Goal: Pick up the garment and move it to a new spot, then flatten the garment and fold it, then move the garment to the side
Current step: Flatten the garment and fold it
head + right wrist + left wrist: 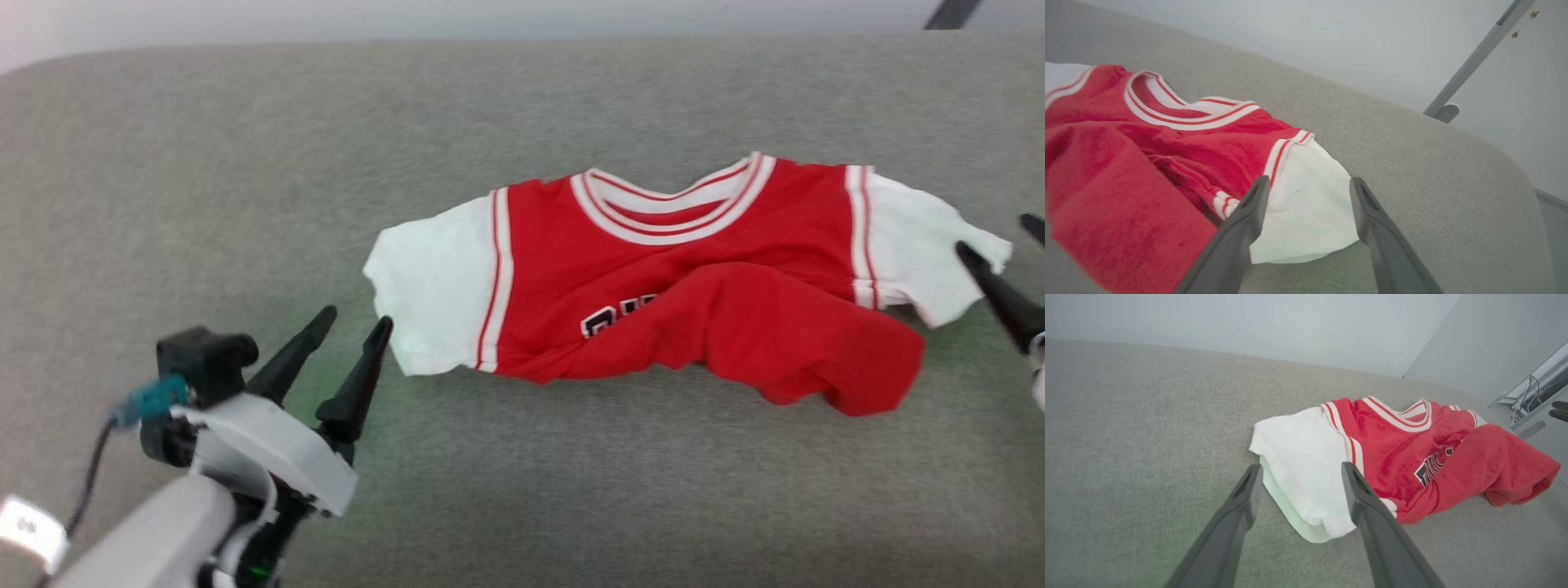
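Note:
The garment (653,278), a red T-shirt with white sleeves and striped trim, lies on the grey fabric surface (245,163), neckline away from me and its lower part bunched up over the front. My left gripper (357,317) stands open just left of the white left sleeve (1306,465), holding nothing; the sleeve's edge shows between its fingers (1245,498) in the left wrist view. At the right edge my right gripper (1000,233) is open by the white right sleeve (1310,204), which shows between its fingers (1372,212) in the right wrist view.
The grey surface reaches wide to the left of the shirt and in front of it, with its rounded far edge (1494,139) against a pale wall. A grey metal post (1474,61) rises behind the right side.

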Available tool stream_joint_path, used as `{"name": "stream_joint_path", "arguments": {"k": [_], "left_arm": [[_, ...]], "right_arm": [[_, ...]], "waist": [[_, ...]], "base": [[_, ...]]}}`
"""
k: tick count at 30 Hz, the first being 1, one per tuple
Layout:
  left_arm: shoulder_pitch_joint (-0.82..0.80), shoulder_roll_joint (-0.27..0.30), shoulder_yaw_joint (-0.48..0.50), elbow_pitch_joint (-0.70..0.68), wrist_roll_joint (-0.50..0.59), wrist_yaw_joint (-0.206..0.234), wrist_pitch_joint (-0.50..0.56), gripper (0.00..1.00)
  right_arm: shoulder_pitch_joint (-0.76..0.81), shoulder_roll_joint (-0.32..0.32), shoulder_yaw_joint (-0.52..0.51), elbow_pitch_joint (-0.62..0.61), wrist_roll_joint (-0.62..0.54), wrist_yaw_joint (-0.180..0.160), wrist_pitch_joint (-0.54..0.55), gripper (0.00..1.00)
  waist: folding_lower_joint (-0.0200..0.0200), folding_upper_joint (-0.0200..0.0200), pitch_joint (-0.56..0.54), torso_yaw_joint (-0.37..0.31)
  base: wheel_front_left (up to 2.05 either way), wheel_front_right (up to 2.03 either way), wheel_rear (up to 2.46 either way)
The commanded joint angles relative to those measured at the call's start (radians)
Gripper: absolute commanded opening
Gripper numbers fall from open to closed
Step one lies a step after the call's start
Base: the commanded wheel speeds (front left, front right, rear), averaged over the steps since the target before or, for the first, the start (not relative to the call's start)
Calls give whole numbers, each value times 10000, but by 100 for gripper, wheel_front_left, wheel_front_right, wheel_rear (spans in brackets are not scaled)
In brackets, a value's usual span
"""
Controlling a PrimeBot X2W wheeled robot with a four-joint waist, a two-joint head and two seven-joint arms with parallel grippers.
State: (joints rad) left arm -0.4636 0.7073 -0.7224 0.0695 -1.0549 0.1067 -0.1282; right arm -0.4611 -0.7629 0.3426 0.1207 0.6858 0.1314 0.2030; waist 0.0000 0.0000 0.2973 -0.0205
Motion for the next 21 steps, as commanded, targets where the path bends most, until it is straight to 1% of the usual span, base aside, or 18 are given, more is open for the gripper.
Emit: {"name": "stream_joint_path", "arguments": {"k": [1, 2, 4, 7, 8, 11, 13, 16, 19, 21], "left_arm": [[182, -216, 64, -63, 288, 179, -524, 100], [265, -419, 118, -81, 442, 316, -835, 100], [411, -827, 181, -167, 848, 446, -1189, 100], [443, -1432, 480, -328, 1727, 630, -1357, 100], [409, -1691, 755, -483, 2089, 676, -1368, 100], [554, -2361, 1412, -858, 3193, 512, -1349, 100], [644, -2759, 1789, -1020, 3749, 317, -1353, 100], [663, -3160, 2151, -1073, 4548, 33, -1355, 100], [675, -3506, 2504, -1088, 5125, -268, -1355, 100], [724, -3624, 2699, -1044, 5489, -430, -1355, 100]], "right_arm": [[-318, -355, 287, 146, 183, -15, 269, 100], [-557, -613, 479, 287, 332, -15, 460, 100], [-1057, -1118, 884, 569, 678, -15, 911, 100], [-1850, -1927, 1782, 766, 1099, -15, 1547, 100], [-2107, -2170, 2076, 869, 1259, -17, 1725, 100], [-2909, -2921, 2960, 1137, 1548, -15, 2175, 100], [-3422, -3154, 3383, 1419, 1783, -15, 2343, 100], [-4111, -3250, 3967, 1752, 2170, -15, 2339, 100], [-4611, -3259, 4691, 1997, 2449, -15, 2507, 100], [-4785, -3250, 5220, 2247, 2801, -15, 2937, 100]], "waist": [[0, 0, 234, 521], [0, 0, 308, 688], [0, 0, 502, 1007], [0, 0, 877, 1451], [0, 0, 1019, 1584], [0, 0, 1483, 1948], [0, 0, 1759, 2134], [0, 0, 2113, 2315], [0, 0, 2360, 2376], [0, 0, 2439, 2358]], "base": [[0, 0, 0], [0, 0, 0], [0, 0, 0], [0, 0, 0], [0, 0, 0], [0, 0, 0], [0, 0, 0], [0, 0, 0], [0, 0, 0], [0, 0, 0]]}}
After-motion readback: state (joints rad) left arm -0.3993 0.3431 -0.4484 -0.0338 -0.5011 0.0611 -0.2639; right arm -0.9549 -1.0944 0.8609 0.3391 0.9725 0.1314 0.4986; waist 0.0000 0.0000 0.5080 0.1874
